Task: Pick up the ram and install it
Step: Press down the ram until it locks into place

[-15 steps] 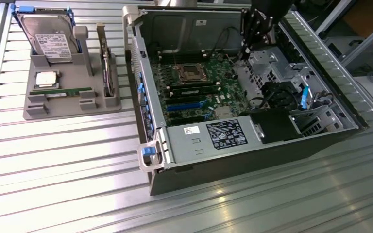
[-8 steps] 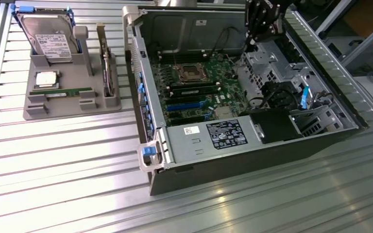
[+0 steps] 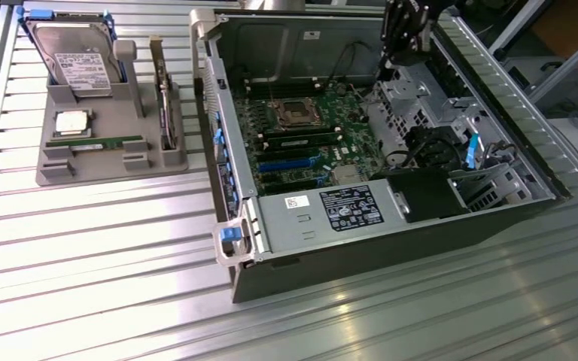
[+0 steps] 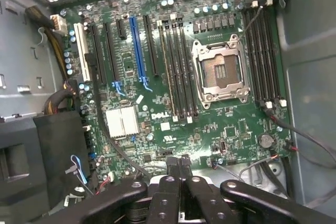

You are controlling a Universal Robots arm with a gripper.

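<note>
Nearest in the exterior view, the ribbed aluminium table [image 3: 118, 286] runs in long bright slats with dark grooves between them, and the open black computer case [image 3: 390, 248] lies on its side toward the table's near right part, its sheet-metal walls matte and square-edged. At the case's near edge sits the boxy grey power supply [image 3: 319, 214] with a black printed label, and beyond it the green motherboard [image 3: 304, 131] spreads flat, dotted with small cylindrical capacitors; in the wrist view its bare processor socket [image 4: 219, 71] shows as a square metal frame, flanked by long dark memory slots [image 4: 178, 69] and a blue expansion slot [image 4: 137, 51]. Near the table's far left corner stands a grey moulded holder [image 3: 108, 162] with blocky upright posts. The ram [image 3: 95, 141] lies flat in the holder's near part, a long, narrow, thin green stick with a pale label along it, untouched and well apart from the case. Just behind it rests a square silver processor [image 3: 73, 122], farther back a metal-cased hard drive [image 3: 80, 56] leans upright in a blue-tipped bracket, and a green card [image 3: 165, 98] stands on edge at the holder's right side. The gripper [image 3: 406, 66], black and angular, hangs over the far end of the case above the motherboard, its fingers [image 4: 173, 167] pressed together with nothing between them.
</note>
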